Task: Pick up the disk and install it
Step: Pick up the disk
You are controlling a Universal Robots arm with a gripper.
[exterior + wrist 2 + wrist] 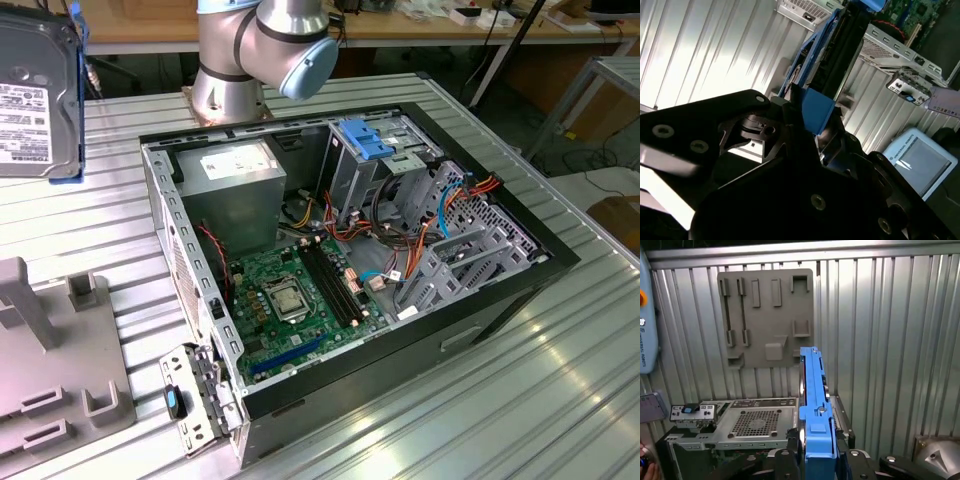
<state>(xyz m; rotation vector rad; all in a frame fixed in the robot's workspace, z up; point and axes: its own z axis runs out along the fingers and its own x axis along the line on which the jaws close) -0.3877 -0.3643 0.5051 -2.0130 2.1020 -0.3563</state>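
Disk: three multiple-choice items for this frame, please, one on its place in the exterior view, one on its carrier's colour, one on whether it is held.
1. The flat grey metal disk in its plastic carrier stands: A at the exterior view's left edge; B in the middle; C at the exterior view's right edge.
2. Its carrier frame is: A red; B green; C bright blue.
3. The disk is: A lying flat and free; B clamped in the black gripper; C seated in a drive bay.
Answers: 1 A, it is upright, apart from the open black computer case. 2 C, blue rails in both wrist views. 3 B, in the first wrist view the gripper closes on both its sides.
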